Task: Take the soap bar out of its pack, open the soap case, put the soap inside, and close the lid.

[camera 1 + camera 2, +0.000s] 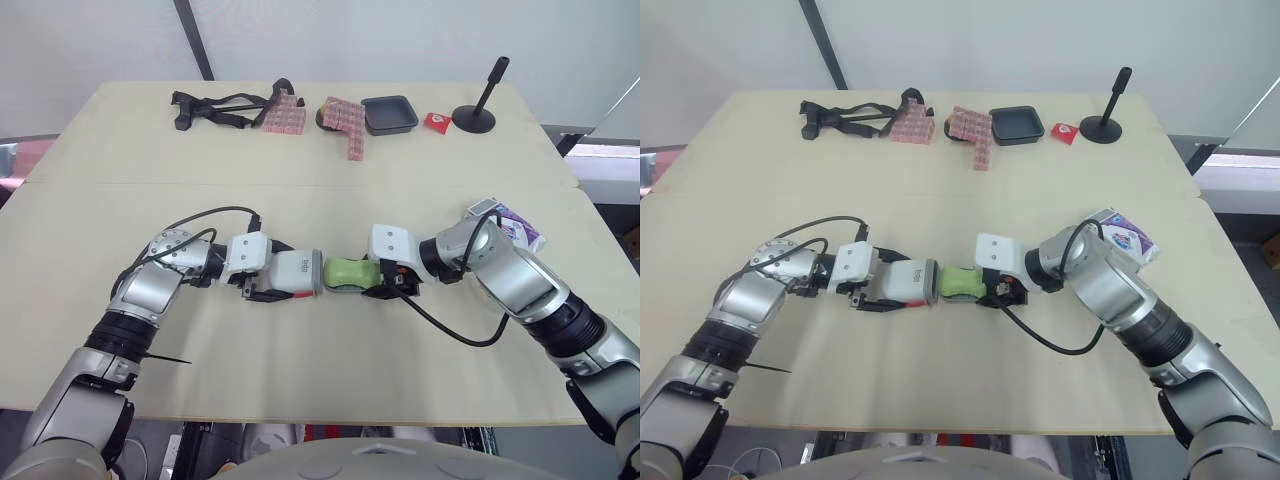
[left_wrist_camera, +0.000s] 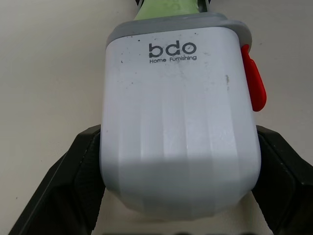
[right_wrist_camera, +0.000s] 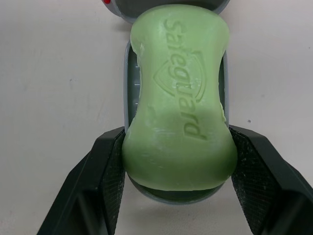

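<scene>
**Green soap bar (image 3: 178, 98) gripped at mid-table (image 1: 300, 200)**

The soap bar is pinched between the fingers of the right gripper (image 3: 177, 147) and rests on the case's grey base (image 3: 127, 73). The white lid (image 2: 178, 122) lies just beside it, clamped by the left gripper (image 2: 178, 137).

Green soap (image 3: 178, 98), Safeguard stamp up, lies in the open case's grey tray (image 3: 128, 83), mid-table toward the front edge. The white lid (image 2: 178, 127), with its red latch (image 2: 254, 81), meets the tray's left end. The purple-white pack (image 1: 515, 228) sits by the right edge.
</scene>
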